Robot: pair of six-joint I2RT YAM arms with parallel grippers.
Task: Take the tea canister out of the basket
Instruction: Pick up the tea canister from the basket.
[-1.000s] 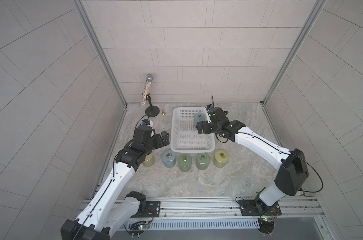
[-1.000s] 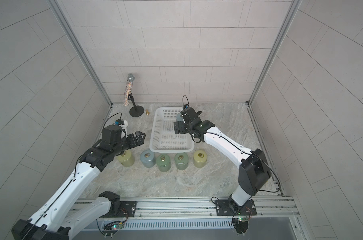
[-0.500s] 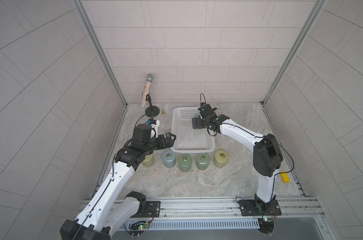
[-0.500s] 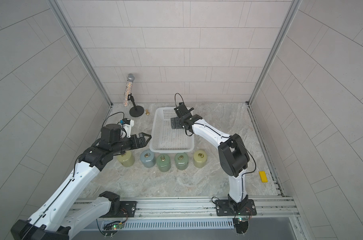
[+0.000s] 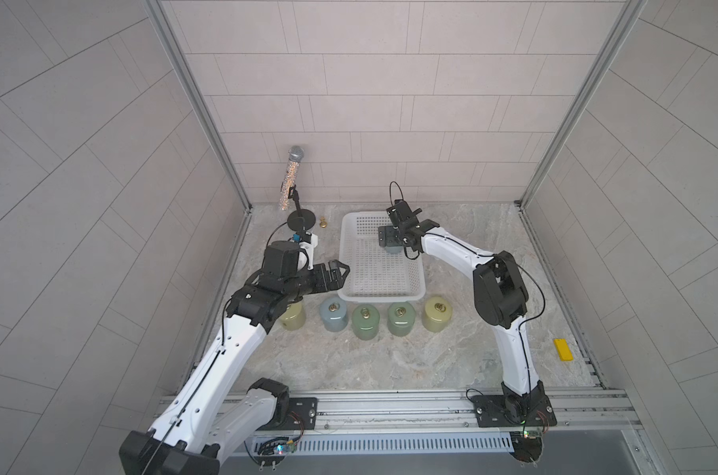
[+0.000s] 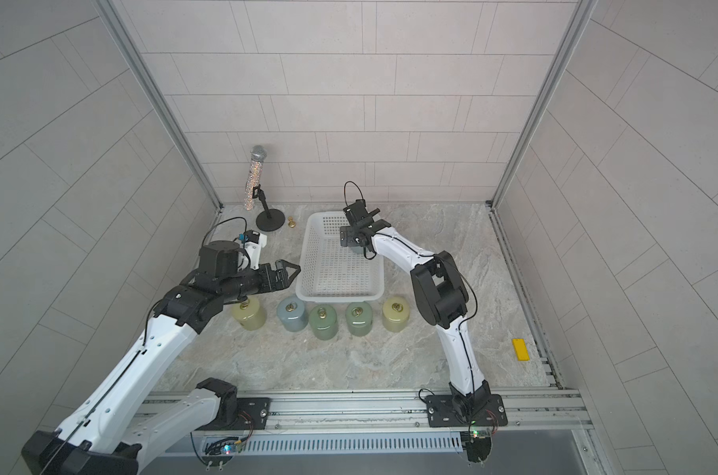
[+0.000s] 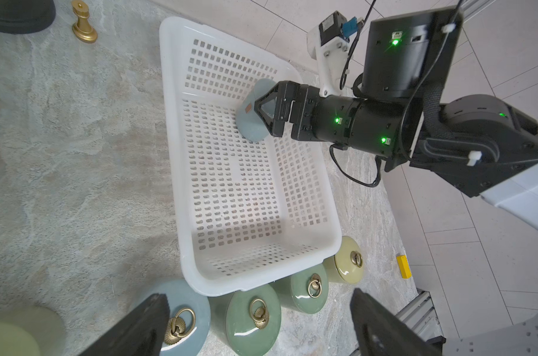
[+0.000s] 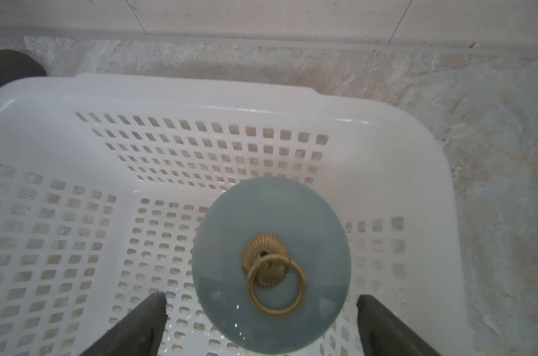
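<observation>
The white basket stands at the middle back of the table. One blue-grey tea canister with a brass ring on its lid stands upright in the basket's far right corner. My right gripper hangs over it, open, a finger on each side of the lid and apart from it. In both top views the gripper hides most of the canister. My left gripper is open and empty, beside the basket's left rim, above the row of canisters.
Several lidded canisters stand in a row against the basket's front rim, in yellow, blue-grey and green. A microphone on a stand and a small gold chess piece are at the back left. A yellow block lies far right.
My right gripper has moved back and down over the canister in the basket, still open, with the arm's elbow folding in. My left gripper has moved right, closer to the basket's rim.
</observation>
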